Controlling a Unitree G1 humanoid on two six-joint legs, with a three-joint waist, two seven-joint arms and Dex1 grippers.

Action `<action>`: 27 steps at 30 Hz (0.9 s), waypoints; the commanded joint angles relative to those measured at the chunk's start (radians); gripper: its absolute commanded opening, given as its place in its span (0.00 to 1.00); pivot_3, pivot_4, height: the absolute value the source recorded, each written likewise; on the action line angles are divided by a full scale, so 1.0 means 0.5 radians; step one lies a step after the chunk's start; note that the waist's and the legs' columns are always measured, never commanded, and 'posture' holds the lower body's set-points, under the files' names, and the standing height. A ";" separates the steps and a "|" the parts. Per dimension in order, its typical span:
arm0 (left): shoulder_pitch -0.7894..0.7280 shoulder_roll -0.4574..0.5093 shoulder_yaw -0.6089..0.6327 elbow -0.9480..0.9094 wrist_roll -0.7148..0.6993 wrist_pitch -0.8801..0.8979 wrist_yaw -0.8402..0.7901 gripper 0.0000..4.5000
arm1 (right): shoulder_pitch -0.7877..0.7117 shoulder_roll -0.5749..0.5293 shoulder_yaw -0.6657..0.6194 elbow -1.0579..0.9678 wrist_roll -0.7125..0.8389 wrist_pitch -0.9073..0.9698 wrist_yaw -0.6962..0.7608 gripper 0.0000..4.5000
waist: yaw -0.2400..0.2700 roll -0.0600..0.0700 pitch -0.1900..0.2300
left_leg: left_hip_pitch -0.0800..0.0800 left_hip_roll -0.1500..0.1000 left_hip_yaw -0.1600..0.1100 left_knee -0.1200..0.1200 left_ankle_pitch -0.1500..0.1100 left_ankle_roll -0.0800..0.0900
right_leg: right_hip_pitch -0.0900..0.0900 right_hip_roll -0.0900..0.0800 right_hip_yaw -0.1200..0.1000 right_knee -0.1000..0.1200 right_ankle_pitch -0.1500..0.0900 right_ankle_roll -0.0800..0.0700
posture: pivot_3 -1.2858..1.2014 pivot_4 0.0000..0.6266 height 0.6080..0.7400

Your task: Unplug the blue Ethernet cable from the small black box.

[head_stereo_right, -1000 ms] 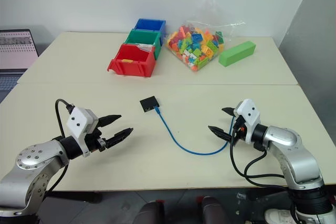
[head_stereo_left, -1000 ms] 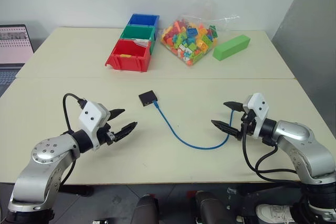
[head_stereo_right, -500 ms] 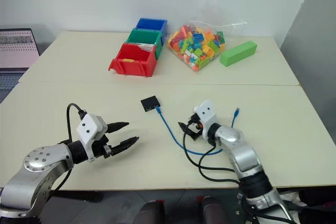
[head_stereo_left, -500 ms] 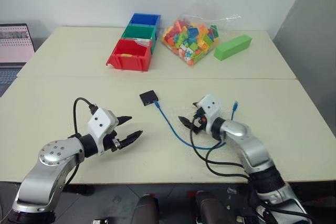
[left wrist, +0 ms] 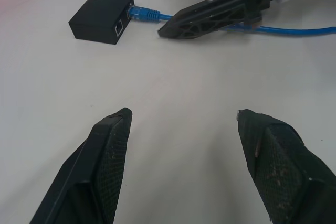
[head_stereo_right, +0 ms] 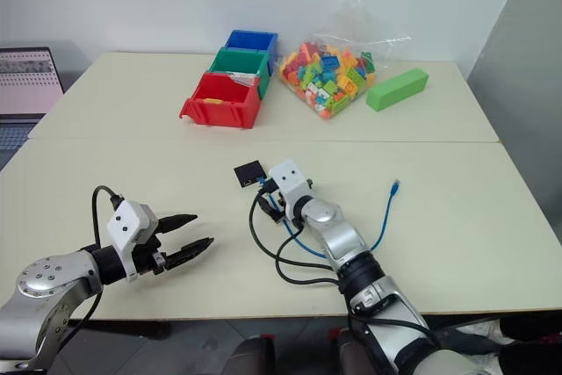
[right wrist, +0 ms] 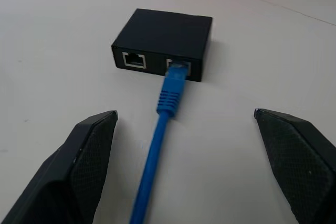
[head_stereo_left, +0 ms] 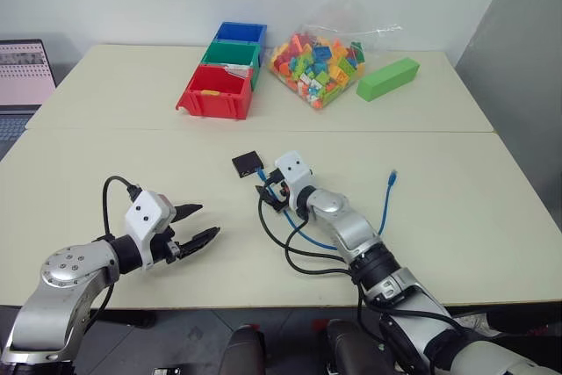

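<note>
**Closing on the plug with jaws spread**

Sitting mid-counter (head_stereo_left: 105,142), the small black box (right wrist: 163,43) has the blue Ethernet cable (right wrist: 169,98) plugged into one of its two ports; the right gripper (right wrist: 184,161), jaws spread, straddles the cord just at the box's 5 o'clock; the left gripper (head_stereo_left: 195,226), jaws spread and empty, hovers well apart at 8 o'clock.

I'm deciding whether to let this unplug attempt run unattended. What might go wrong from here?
1. The small black box lies loose on the table, and the left pincer is open and well away from it. Pulling the blue Ethernet cable may just drag the box.
2. The right pincer is open either side of the cable, short of the plug; closing there could grab cord, not plug.
</note>
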 commanded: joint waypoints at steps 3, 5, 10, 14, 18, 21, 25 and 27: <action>0.010 0.008 0.030 -0.045 0.019 -0.076 0.006 0.76 | -0.124 0.061 -0.055 0.173 -0.042 -0.080 -0.096 0.82 | 0.000 0.000 0.000 | 0.001 0.000 0.000 0.000 0.000 0.000 | 0.000 0.000 0.000 0.000 0.000 0.000 | 0.52 0.24 1.00; 0.007 0.007 0.025 -0.032 0.027 -0.090 0.005 0.76 | -0.139 0.067 -0.063 0.207 -0.036 -0.088 -0.111 0.72 | 0.000 0.000 0.000 | 0.001 0.000 -0.001 0.000 0.000 0.000 | 0.000 0.000 0.000 0.001 0.000 0.000 | 0.52 0.24 1.00; -0.010 -0.004 0.001 -0.021 0.048 -0.107 0.011 0.76 | -0.201 0.099 -0.070 0.289 -0.026 -0.114 -0.139 0.46 | 0.001 0.000 0.000 | 0.001 0.000 0.000 0.000 0.000 0.000 | 0.001 0.000 0.000 0.001 0.000 0.000 | 0.52 0.24 1.00; -0.041 -0.013 -0.025 -0.042 0.050 -0.083 0.033 0.76 | -0.217 0.099 -0.046 0.323 -0.044 -0.134 -0.152 0.28 | 0.002 -0.001 0.000 | 0.001 0.000 -0.001 0.000 0.000 0.000 | 0.001 0.000 0.000 0.001 0.000 0.000 | 0.52 0.24 1.00; -0.079 -0.025 -0.035 -0.054 0.020 -0.033 0.057 0.76 | -0.205 0.053 -0.021 0.283 -0.069 -0.162 -0.139 0.05 | 0.002 -0.001 0.000 | 0.001 0.000 -0.001 0.000 0.000 0.000 | 0.001 0.000 0.000 0.001 0.000 0.000 | 0.52 0.24 1.00; -0.124 -0.039 -0.042 -0.058 -0.021 0.037 0.071 0.76 | -0.157 -0.036 0.020 0.150 -0.117 -0.200 -0.064 0.03 | 0.002 0.000 0.000 | 0.001 0.000 -0.001 0.000 0.000 0.000 | 0.001 0.000 0.000 0.001 0.000 0.000 | 0.52 0.24 1.00; -0.259 -0.067 -0.019 -0.002 -0.177 0.259 0.079 0.76 | -0.009 -0.264 0.125 -0.216 -0.193 -0.280 0.190 0.02 | 0.013 0.000 0.000 | -0.001 0.000 -0.001 0.000 0.000 0.000 | 0.000 0.000 -0.001 0.000 0.000 0.000 | 0.52 0.24 1.00; -0.361 -0.064 -0.024 0.061 -0.271 0.398 0.048 0.76 | 0.086 -0.454 0.187 -0.479 -0.220 -0.364 0.383 0.02 | 0.017 0.000 0.000 | -0.003 -0.002 -0.001 0.001 0.000 0.000 | 0.000 -0.001 -0.001 -0.001 -0.001 0.001 | 0.52 0.24 1.00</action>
